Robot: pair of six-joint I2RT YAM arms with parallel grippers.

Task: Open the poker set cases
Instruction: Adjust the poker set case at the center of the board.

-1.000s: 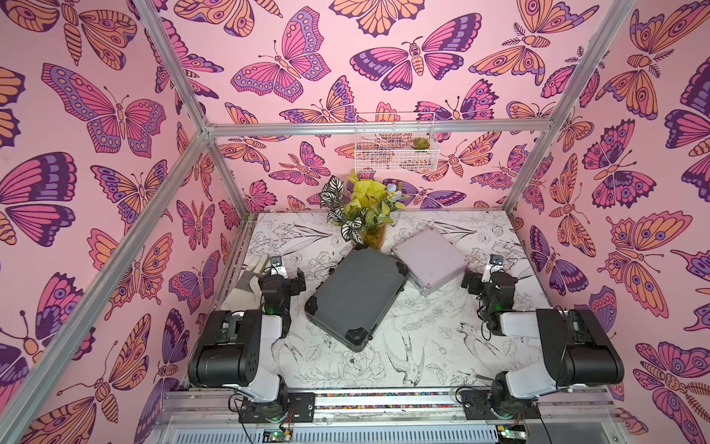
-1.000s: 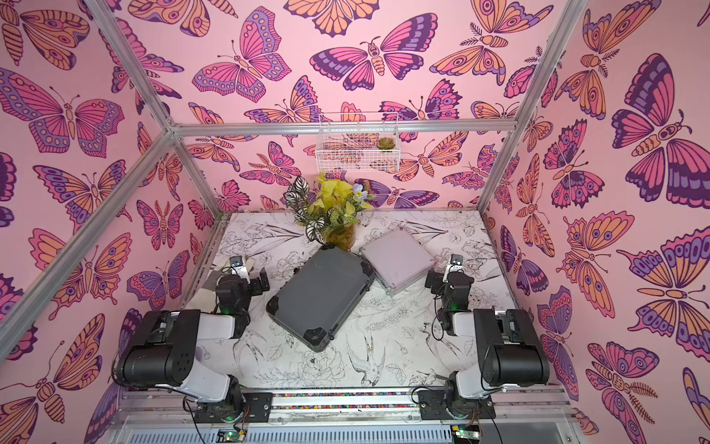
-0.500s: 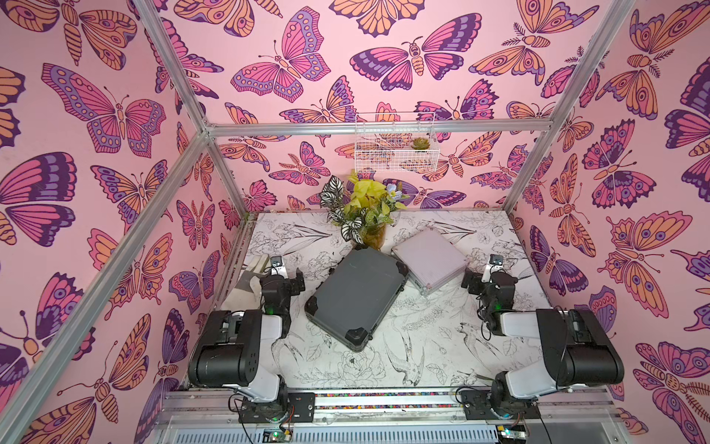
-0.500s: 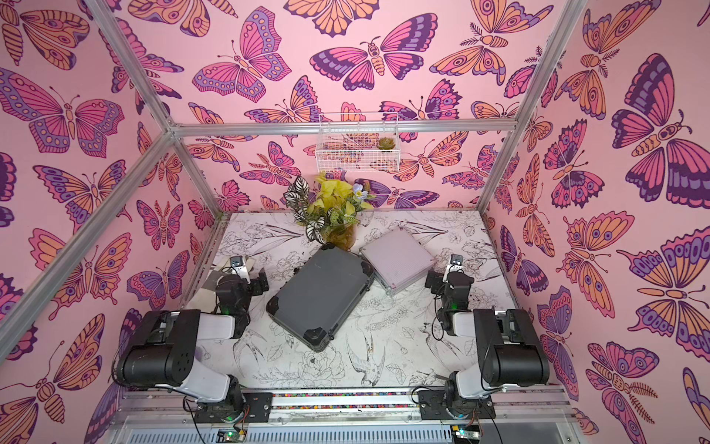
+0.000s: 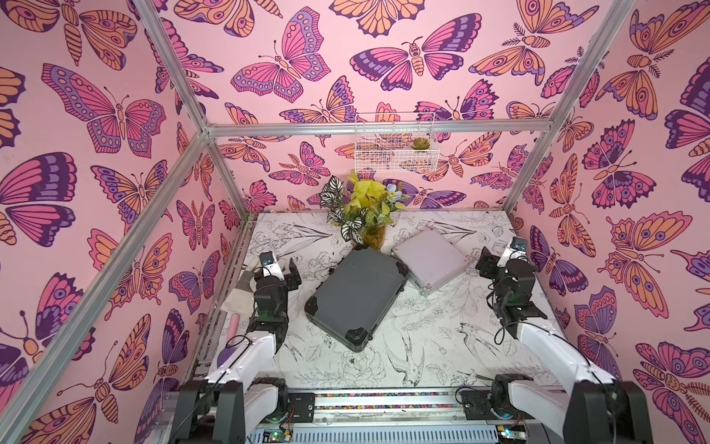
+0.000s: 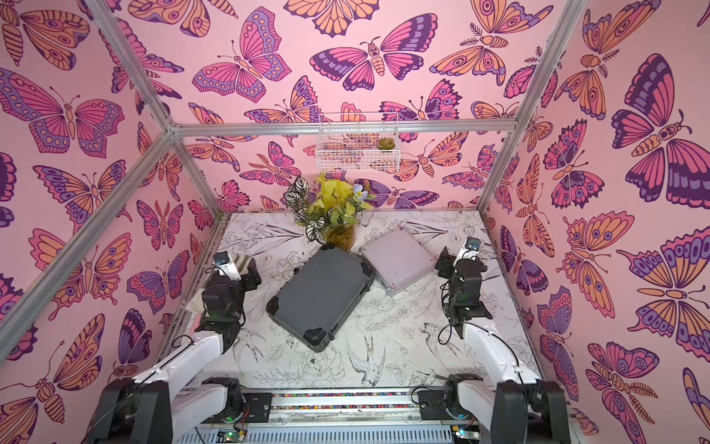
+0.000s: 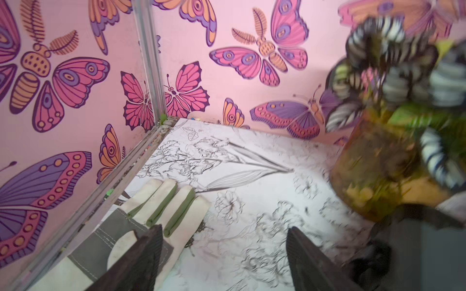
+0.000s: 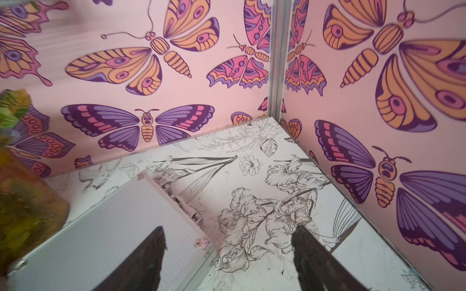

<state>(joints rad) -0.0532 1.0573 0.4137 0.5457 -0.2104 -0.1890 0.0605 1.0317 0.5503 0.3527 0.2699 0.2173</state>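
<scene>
The grey case [image 5: 357, 298] and the silvery-pink case [image 5: 430, 265] sit corner to corner, seemingly touching, leaving no passage between. The potted plant [image 5: 367, 215] crowds their far corners. Bare table [image 5: 442, 346] lies open from their near corners to the near edge. A glove [image 7: 156, 209] lies along the table's left edge; the strip right of the silvery-pink case is bare.

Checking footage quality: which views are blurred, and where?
Left wrist view: the potted plant is smeared, the glove sharp. Right wrist view: plant blurred too, the silvery-pink case mostly clear. Both top views: sharp, evenly lit.
</scene>
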